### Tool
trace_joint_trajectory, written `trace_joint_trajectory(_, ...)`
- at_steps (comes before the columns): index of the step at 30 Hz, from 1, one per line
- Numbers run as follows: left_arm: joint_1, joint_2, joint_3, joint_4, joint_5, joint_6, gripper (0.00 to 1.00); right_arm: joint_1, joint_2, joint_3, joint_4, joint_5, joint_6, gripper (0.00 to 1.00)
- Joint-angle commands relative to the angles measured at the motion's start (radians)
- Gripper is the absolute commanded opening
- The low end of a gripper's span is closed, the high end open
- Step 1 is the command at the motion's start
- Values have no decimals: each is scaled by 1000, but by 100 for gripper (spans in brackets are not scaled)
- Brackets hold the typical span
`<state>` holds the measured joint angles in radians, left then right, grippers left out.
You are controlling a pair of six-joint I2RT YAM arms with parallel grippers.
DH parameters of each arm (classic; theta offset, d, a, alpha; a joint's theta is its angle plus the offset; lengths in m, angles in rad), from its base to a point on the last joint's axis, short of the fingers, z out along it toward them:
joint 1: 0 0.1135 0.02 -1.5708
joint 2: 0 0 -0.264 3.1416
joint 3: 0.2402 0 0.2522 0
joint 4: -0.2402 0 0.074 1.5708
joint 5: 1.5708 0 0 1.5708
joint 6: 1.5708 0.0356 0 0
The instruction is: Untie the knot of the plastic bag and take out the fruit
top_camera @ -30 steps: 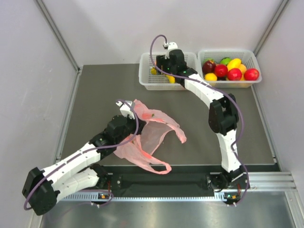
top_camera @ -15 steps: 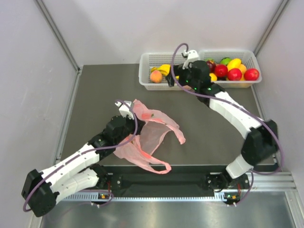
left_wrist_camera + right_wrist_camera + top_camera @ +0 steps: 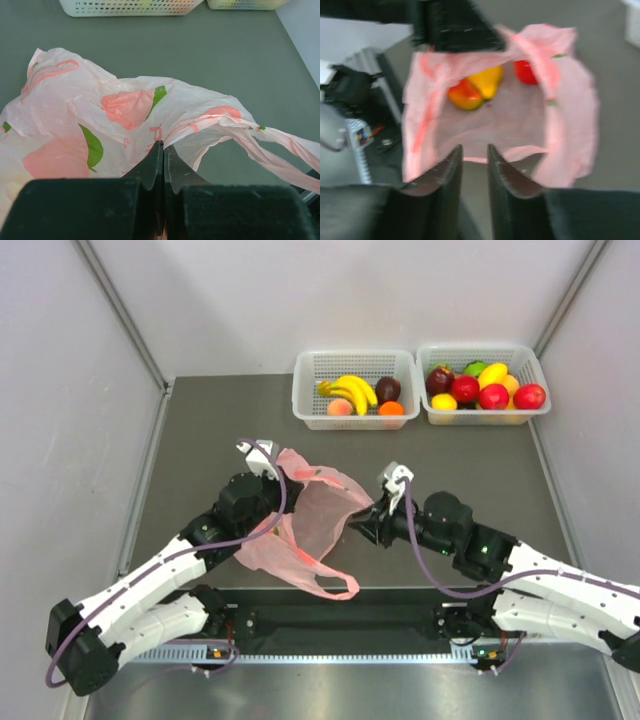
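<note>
The plastic bag [image 3: 318, 510] lies open on the tabletop [image 3: 220, 420], its rim pinched by the clenched left hand [image 3: 163, 150]. The right hand [image 3: 475, 150], slightly parted and empty, faces the fruit [image 3: 477, 85] inside and may snag plastic instead.

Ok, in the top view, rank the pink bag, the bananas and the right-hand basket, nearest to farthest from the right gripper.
1. The pink bag, just left of the right gripper.
2. The bananas, in the far left-hand basket.
3. The right-hand basket, far right corner.
</note>
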<state>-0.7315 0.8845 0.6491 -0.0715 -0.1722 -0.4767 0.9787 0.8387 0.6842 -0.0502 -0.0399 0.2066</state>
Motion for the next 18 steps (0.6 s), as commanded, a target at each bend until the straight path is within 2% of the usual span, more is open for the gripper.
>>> trace_joint_trajectory(1,4,25,58,-2,17,10,0,109,-41,-32,98,34,34,22)
trace_joint_trajectory(2,6,34,61,-4,29,10,0,150,-32,-37,119,91,33,7)
trace_joint_trajectory(4,6,44,76,-5,43,10,0,170,26,-40,150,109,24,0)
trace_joint_trajectory(7,4,54,96,-17,68,12,0,183,157,-23,235,196,14,0)
trace_joint_trajectory(8,4,56,103,-34,69,12,0,183,195,-18,286,297,19,0)
trace_joint_trajectory(10,4,54,122,-59,53,19,0,183,299,-5,355,359,25,0)
trace_joint_trajectory(12,6,48,139,-103,33,32,0,183,397,3,470,374,30,0)
trace_joint_trajectory(18,6,22,207,-160,26,49,0,184,649,69,664,416,63,0)
